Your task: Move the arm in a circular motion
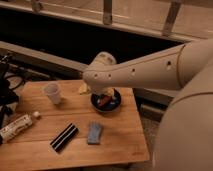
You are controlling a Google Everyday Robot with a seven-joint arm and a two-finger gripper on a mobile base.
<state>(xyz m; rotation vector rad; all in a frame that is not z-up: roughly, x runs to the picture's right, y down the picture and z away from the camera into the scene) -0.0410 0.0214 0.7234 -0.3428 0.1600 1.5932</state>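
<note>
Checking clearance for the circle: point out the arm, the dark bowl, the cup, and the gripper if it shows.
arm (132,71), camera view, middle of the cream tube.
dark bowl (119,102), camera view, right rim.
cup (52,93), camera view, its side wall.
gripper: not in view; the camera view shows none of it.

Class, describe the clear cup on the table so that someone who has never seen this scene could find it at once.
Start at the wooden table, under the cream-white arm whose gripper hangs over the dark bowl. Left of that bowl, near the table's back edge, stands the cup. It is the only upright, see-through thing there.
</note>
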